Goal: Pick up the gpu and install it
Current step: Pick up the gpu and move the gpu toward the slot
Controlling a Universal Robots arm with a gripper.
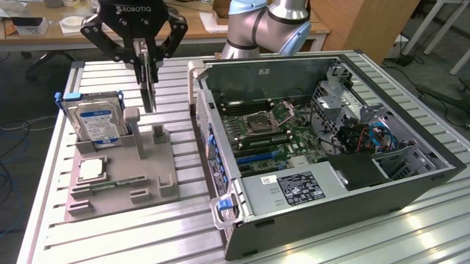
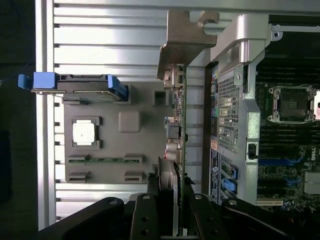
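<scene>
The gpu (image 1: 149, 91) is a thin dark card hanging on edge, with my gripper (image 1: 145, 58) shut on its upper end. Its lower edge hangs in the air, clear of the upright post of the grey fixture (image 1: 140, 165). In the wrist view the gpu (image 2: 181, 110) shows edge-on, its silver bracket (image 2: 186, 35) at the far end, and the gripper (image 2: 172, 210) clamps it from both sides. The open computer case (image 1: 257, 77) lies beside it at the exterior view's right, with the motherboard (image 1: 264, 132) exposed.
On the grey fixture (image 2: 115, 145) stand a silver hard drive (image 1: 96, 118) with a blue label, a square processor (image 1: 92, 169) and a narrow green memory stick (image 1: 110, 183). All rest on a ribbed aluminium table (image 1: 147, 236). The case wall (image 2: 240, 100) is close to the card.
</scene>
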